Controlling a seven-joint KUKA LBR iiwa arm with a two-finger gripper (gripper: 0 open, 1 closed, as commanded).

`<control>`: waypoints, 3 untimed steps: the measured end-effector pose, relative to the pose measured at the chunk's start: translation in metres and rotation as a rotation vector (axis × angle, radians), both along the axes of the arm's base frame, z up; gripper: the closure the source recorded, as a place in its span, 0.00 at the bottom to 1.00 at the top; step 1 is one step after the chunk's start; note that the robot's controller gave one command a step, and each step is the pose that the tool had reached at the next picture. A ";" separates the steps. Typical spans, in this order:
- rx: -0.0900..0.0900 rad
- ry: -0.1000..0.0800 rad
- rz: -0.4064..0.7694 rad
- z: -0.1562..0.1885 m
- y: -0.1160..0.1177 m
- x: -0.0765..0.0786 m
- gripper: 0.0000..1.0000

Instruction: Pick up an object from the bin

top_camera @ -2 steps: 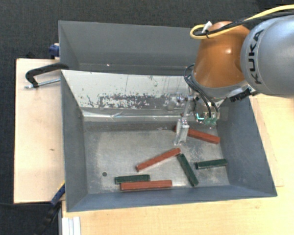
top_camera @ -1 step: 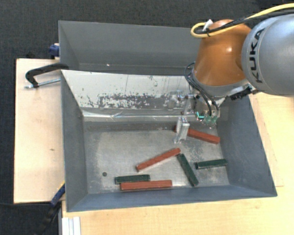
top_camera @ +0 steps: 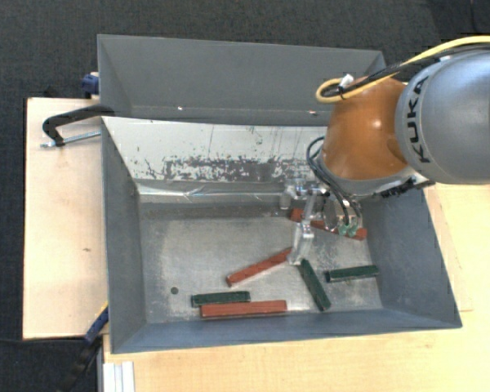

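My gripper hangs low in the bin's right half, under the orange wrist cover. Its tip is at the right end of a red-brown stick that lies slanted on the floor; whether they touch I cannot tell. Just right of the tip lies a dark green stick, pointing toward the front wall. A second dark green stick rests almost level further right.
Along the front wall lie a dark green stick and, right in front of it, a longer red-brown stick. The arm covers the bin's back right corner. The left part of the floor is bare metal.
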State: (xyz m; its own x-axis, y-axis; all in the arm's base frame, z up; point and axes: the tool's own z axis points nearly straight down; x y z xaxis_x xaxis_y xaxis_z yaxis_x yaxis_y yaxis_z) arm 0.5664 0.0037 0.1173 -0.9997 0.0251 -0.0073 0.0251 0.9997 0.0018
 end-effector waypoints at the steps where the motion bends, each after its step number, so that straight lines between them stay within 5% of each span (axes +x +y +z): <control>1: -0.001 0.007 0.173 -0.047 0.000 -0.021 1.00; 2: -0.001 0.007 0.173 -0.047 0.000 -0.021 1.00; 3: -0.002 -0.001 0.240 0.105 0.006 -0.005 1.00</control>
